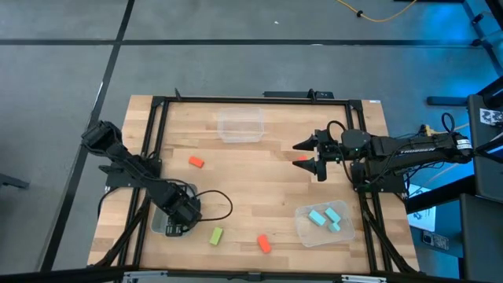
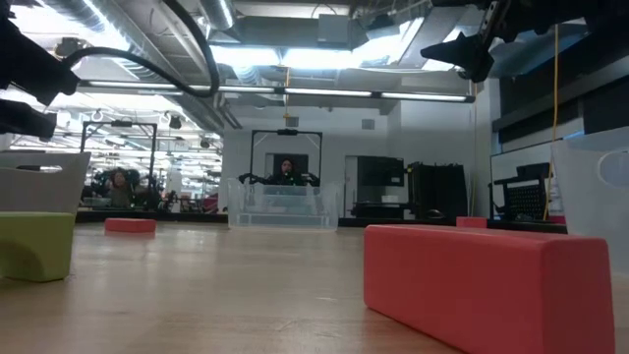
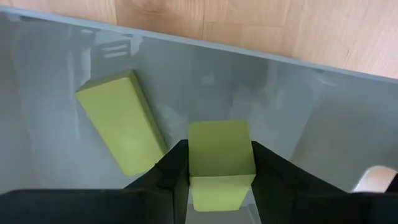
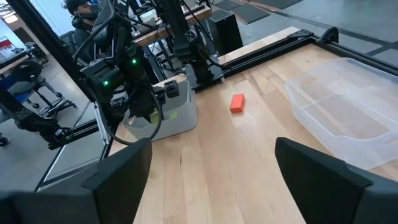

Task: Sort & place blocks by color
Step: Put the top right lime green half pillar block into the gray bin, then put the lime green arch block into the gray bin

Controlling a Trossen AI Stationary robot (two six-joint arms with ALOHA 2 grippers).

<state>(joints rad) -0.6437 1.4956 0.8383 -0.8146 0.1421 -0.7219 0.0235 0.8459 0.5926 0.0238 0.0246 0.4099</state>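
My left gripper [image 3: 221,186] is down inside the grey bin [image 1: 163,222] at the table's near left, shut on a yellow-green block [image 3: 221,152]. A second yellow-green block [image 3: 121,121] lies flat on the bin floor beside it. A third [image 1: 216,235] rests on the table to the right of that bin. My right gripper [image 1: 313,156] hangs open above the table's right middle, over an orange-red block [image 1: 301,159]. Two other orange-red blocks [image 1: 196,162] [image 1: 264,244] lie on the wood. Cyan blocks [image 1: 326,218] sit in the clear bin [image 1: 305,228] at the near right. My left gripper pinches the yellow-green block [image 3: 221,168] between its two fingers [image 3: 174,171], one on each long side. It comes from above, pointing down into the bin. The block's free end points at the bin floor; whether it touches the floor cannot be told.
An empty clear bin [image 1: 240,126] stands at the far middle of the table. A black frame [image 1: 157,102] runs around the table's edges. A cable [image 1: 220,206] loops in the air from my left arm. In the low view the near orange-red block [image 2: 486,280] fills the foreground.
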